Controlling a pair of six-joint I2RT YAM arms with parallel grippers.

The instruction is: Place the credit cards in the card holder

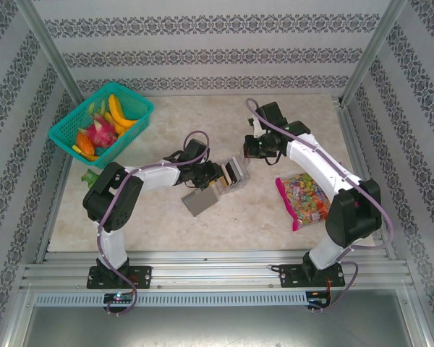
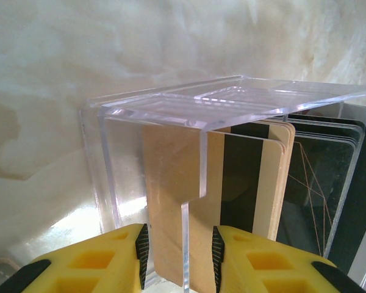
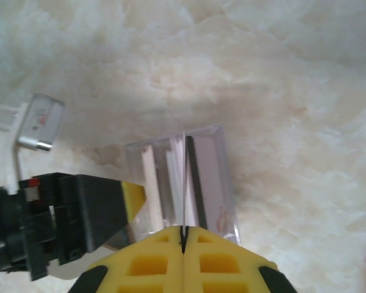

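**One card pinched at the tray, sleeve waiting below**

At 10 o'clock on the worktop [image 1: 275, 116] sits a green basket [image 1: 141, 108] of toy fruit, well apart from the work. Moving right, our left end effector [image 2: 180, 250] is part open around the near end of the clear tray [image 2: 232, 97], not gripping it, near the worktop's middle. Inside it the credit cards [image 2: 171, 183] stand on end. Their long axis runs 12 to 6 in the left wrist view, with faces toward that camera; the tan one shows a black stripe. The card holder [image 1: 197, 203] lies flat at 7 o'clock from the tray, just beside the left fingers (we cannot tell which way its opening faces).

Further right, the right end effector [image 3: 183, 235] is clamped shut on the thin edge of a single card [image 3: 184, 183]. That card is seen edge-on and points from 6 to 12 into the tray. A colourful candy bag [image 1: 307, 199] lies at 4 o'clock, clear of both arms.

We judge the step in hand to be drawing this card out of the tray. The next move calls for a straight pull along the card's long axis, then a turn to line its short edge up with the sleeve.
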